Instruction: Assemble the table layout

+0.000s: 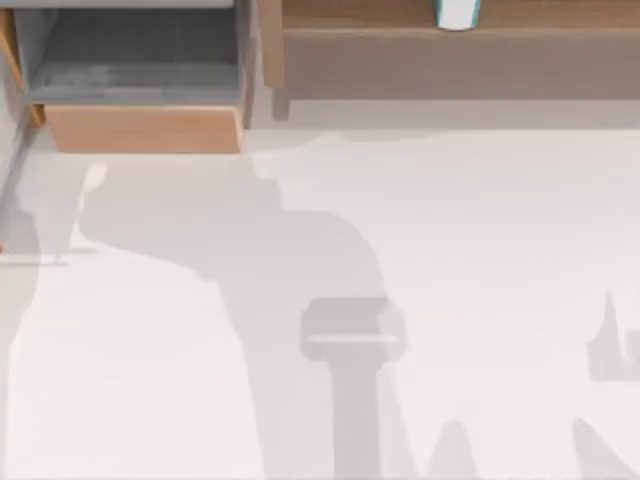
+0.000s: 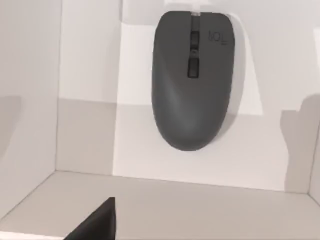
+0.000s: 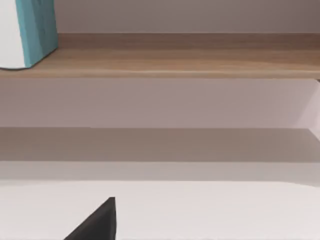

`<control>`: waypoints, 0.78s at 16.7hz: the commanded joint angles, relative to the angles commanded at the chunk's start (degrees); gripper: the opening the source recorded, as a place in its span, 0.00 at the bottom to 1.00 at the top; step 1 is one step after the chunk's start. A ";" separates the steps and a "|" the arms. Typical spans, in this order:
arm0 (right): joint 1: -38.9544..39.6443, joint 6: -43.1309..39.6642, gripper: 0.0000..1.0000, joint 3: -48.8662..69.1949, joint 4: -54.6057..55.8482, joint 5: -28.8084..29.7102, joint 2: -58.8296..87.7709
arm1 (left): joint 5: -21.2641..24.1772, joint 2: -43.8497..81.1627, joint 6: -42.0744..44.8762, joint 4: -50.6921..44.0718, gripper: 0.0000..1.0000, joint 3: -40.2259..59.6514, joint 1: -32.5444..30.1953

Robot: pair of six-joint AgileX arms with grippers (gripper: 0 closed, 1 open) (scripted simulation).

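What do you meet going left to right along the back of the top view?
Light-wood drawer unit with its grey inside open, then the long brown wooden shelf, then the white and teal container standing on it.

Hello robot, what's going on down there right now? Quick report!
Grippers: a black fingertip visible in each wrist view. Table bare under the top camera; drawer unit open at its back left. Grey mouse before the left wrist camera. Teal-and-white container on the shelf.

An office desk setting: a white table [image 1: 480, 250]; a grey computer mouse [image 2: 192, 80]; a wooden drawer unit [image 1: 140, 125]; a wooden shelf [image 1: 450, 30].
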 joint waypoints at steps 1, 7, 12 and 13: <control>0.00 0.00 1.00 0.00 0.00 0.00 0.00 | 0.14 5.41 0.33 -2.87 1.00 6.10 0.46; 0.00 0.00 1.00 0.00 0.00 0.00 0.00 | 0.90 30.98 1.90 -14.38 1.00 36.08 1.71; 0.00 0.00 1.00 0.00 0.00 0.00 0.00 | 1.10 40.01 2.78 -15.92 1.00 47.63 1.07; 0.00 0.00 1.00 0.00 0.00 0.00 0.00 | 1.10 40.43 2.83 -15.89 1.00 48.23 0.98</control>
